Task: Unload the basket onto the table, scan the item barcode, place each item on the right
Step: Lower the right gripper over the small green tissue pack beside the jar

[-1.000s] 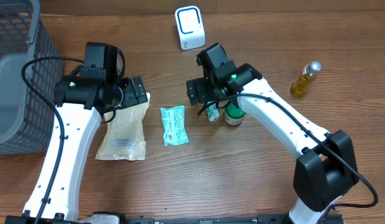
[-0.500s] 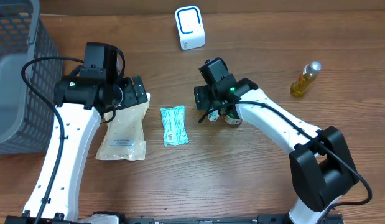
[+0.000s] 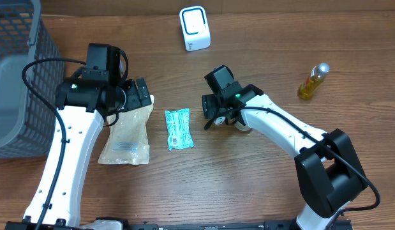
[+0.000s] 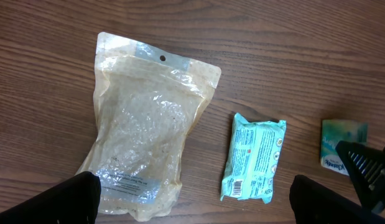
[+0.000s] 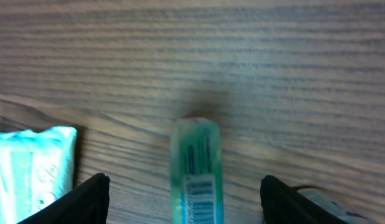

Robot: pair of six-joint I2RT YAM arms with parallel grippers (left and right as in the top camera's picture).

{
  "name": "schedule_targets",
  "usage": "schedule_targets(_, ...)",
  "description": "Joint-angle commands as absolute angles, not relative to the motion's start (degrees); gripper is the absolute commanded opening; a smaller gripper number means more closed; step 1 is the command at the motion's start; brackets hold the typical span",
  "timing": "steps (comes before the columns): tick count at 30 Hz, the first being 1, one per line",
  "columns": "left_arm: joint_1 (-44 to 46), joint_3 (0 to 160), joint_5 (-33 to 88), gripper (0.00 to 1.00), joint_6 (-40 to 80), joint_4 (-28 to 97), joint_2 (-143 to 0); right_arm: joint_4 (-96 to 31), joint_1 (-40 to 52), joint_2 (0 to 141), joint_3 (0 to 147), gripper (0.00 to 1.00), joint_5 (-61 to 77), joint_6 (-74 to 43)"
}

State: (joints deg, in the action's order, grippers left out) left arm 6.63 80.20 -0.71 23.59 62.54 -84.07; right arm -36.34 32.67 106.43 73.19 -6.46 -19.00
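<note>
The right end effector (image 5: 185,185) stands released, its fingers either side of the green box (image 5: 195,152) on the counter (image 5: 273,62) and not touching it. A barcode shows on the box. A wipes pack (image 3: 178,129) lies near it. The left end effector (image 4: 192,186) hangs released over a pouch (image 4: 145,124) of pale grains. A bottle (image 3: 312,82) holds yellow liquid. The basket (image 3: 45,45) hides its contents.

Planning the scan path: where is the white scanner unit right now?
Overhead view: the white scanner unit stands near the far edge of the table, about centre, beyond the right gripper and the teal packet.
</note>
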Motion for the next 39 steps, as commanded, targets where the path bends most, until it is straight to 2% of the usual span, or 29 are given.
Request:
schedule_targets(1,6.4,80.6,-1.1,1.0,23.1,62.5,-84.0,-36.7,32.5,106.5,72.2,0.74,-7.9,-20.3)
schedule_targets(10,6.4,80.6,-1.0,1.0,23.1,62.5,-84.0,-36.1,32.5,106.5,71.3,0.75,-7.4,-24.3)
schedule_targets(15,6.4,80.6,-1.0,1.0,23.1,62.5,-84.0,-34.4,32.5,106.5,69.6,1.0,-7.2,-24.3)
schedule_targets(21,6.4,80.6,-1.1,0.99,23.1,62.5,-84.0,-31.9,32.5,106.5,68.6,1.0,-4.4,-24.2)
schedule_targets(23,6.4,80.6,-1.0,0.99,23.1,62.5,-84.0,-31.9,32.5,106.5,68.6,0.85,-4.4,-24.2)
schedule_targets(25,6.4,80.6,-1.0,1.0,23.1,62.5,-84.0,-32.0,32.5,106.5,68.6,0.65,-4.4,-24.2)
schedule_targets(26,6.4,80.6,-1.1,1.0,23.1,62.5,-84.0,-32.0,32.5,106.5,68.6,0.61,-4.4,-24.2)
schedule_targets(39,6.4,80.6,-1.1,1.0,23.1,62.5,-84.0,-32.4,32.6,106.5,68.6,0.58,-4.1,-24.2)
